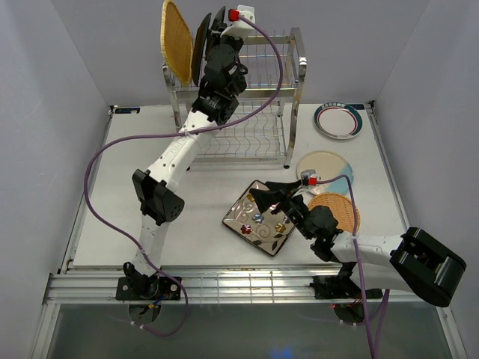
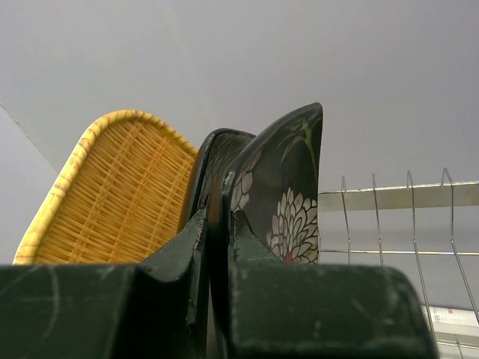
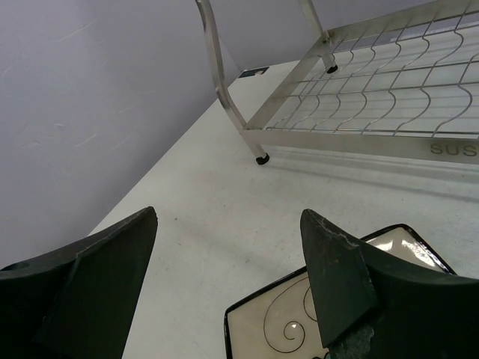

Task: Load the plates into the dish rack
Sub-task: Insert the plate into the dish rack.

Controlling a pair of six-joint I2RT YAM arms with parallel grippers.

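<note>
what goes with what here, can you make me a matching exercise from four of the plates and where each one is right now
Things:
1. far-left woven plate
2. black flowered plate
3. cream floral square plate
4. teal-rimmed round plate

Places:
A. flat on the table, right of the dish rack
B. pinched in the left gripper
C. standing on edge at the rack's left end
D. flat below the open right gripper

Pairs: 1-C, 2-B, 3-D, 4-A
</note>
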